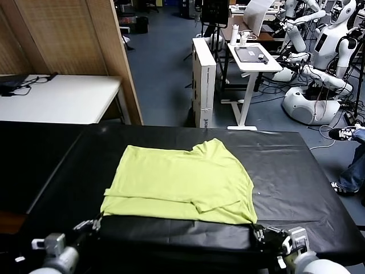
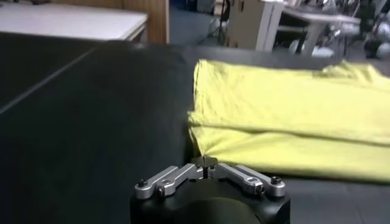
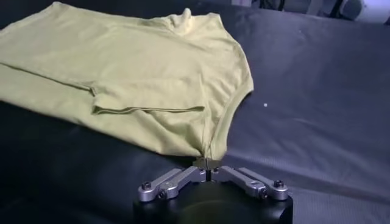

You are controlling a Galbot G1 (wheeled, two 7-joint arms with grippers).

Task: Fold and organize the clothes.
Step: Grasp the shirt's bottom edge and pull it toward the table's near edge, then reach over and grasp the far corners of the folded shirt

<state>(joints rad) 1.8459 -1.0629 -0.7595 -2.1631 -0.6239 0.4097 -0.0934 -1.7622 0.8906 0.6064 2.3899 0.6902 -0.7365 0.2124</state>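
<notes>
The lime yellow-green T-shirt (image 1: 182, 182) lies partly folded on the black table covering (image 1: 296, 177), with a sleeve folded over its top layer. My left gripper (image 1: 98, 221) is shut on the shirt's near left corner (image 2: 201, 152). My right gripper (image 1: 255, 226) is shut on the shirt's near right corner (image 3: 206, 149). Both grippers sit low at the table's front edge. The left wrist view shows my left gripper (image 2: 205, 162) pinching the fabric. The right wrist view shows my right gripper (image 3: 207, 163) pinching the shirt's corner. The white patch is visible.
A white table (image 1: 63, 97) stands at the back left beside a wooden partition (image 1: 74, 40). A white side table (image 1: 251, 57) and other robots (image 1: 325, 63) stand beyond the far edge. Bare black covering (image 3: 317, 91) lies right of the shirt.
</notes>
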